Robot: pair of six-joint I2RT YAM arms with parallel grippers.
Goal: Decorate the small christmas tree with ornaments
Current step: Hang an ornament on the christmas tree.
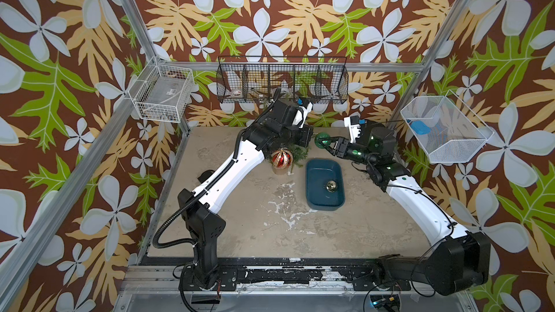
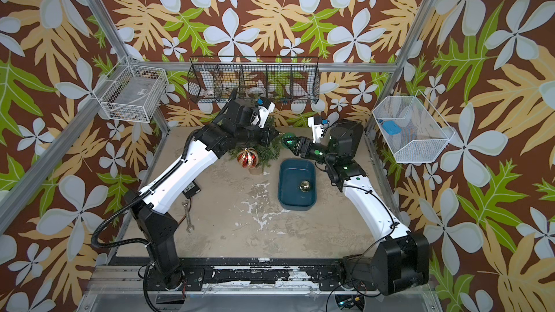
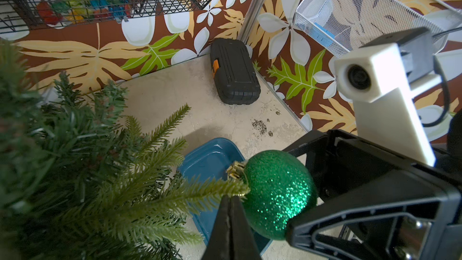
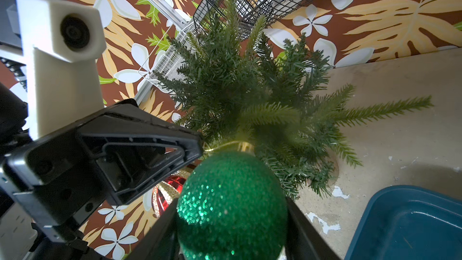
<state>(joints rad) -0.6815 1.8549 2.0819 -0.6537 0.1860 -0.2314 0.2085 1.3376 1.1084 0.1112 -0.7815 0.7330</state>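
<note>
My right end effector (image 1: 325, 142) is clamped on the green bauble (image 3: 277, 193), which is at a branch tip of the tree (image 4: 237, 83). My left end effector (image 3: 231, 199) is shut at that tip, beside the gold loop; I cannot tell which it pinches.

Risks:
- If the loop misses the tip, the bauble drops on release.
- Tugging may tip the tree.

No legible writing.

The tray (image 1: 318, 181) is dark teal, the gold bauble (image 1: 331, 186) inside it shiny, the tree (image 4: 225, 76) beside it dark green, the striped bauble (image 1: 281, 157) red with gold glitter, the green bauble (image 3: 277, 191) sparkly, and the wallpaper (image 1: 75, 160) brown with white flowers.
</note>
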